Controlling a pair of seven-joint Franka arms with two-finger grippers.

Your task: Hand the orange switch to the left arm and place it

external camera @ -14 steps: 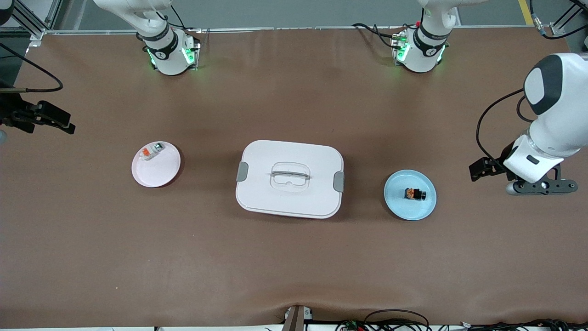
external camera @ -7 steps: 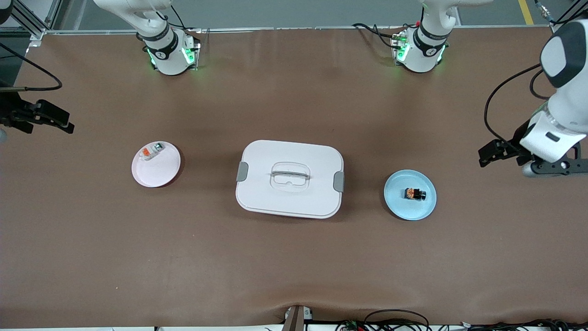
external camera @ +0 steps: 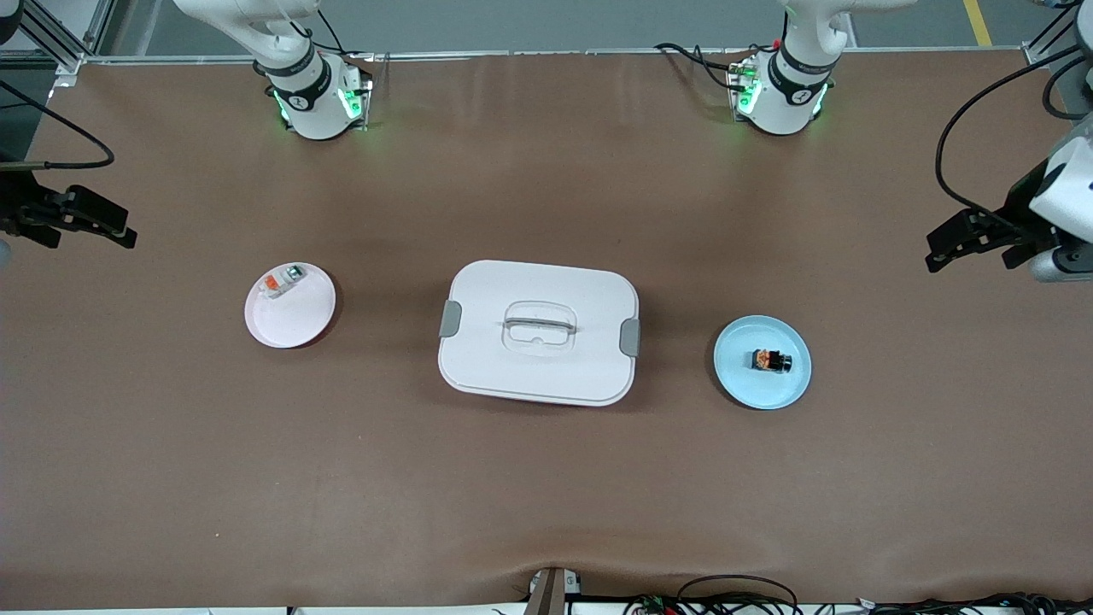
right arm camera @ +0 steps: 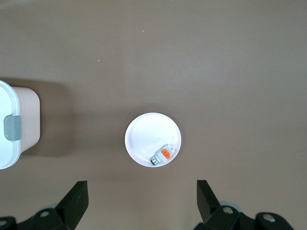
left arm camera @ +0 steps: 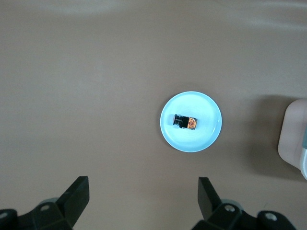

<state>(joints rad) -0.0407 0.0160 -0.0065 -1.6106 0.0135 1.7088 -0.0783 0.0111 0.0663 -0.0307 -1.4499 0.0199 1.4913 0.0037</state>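
The orange switch (external camera: 771, 360) is a tiny black part with an orange end, lying on a blue plate (external camera: 741, 376) toward the left arm's end of the table. It also shows in the left wrist view (left arm camera: 185, 122). The white box (external camera: 538, 331) with grey latches stands in the middle. My left gripper (left arm camera: 143, 189) is open and empty, high over bare table at the left arm's end (external camera: 1067, 266), apart from the blue plate. My right gripper (right arm camera: 142, 191) is open and empty, high over bare table at the right arm's end.
A pink plate (external camera: 295, 320) toward the right arm's end holds a white-grey part with an orange patch (external camera: 282, 281); both also show in the right wrist view, the plate (right arm camera: 144, 134) and the part (right arm camera: 162, 155). The box's edge shows in both wrist views (left arm camera: 292, 139) (right arm camera: 14, 124).
My left arm has drawn back toward the table's end and toward the bases, away from the blue plate. The right arm has barely moved. The switch and plates stay put.
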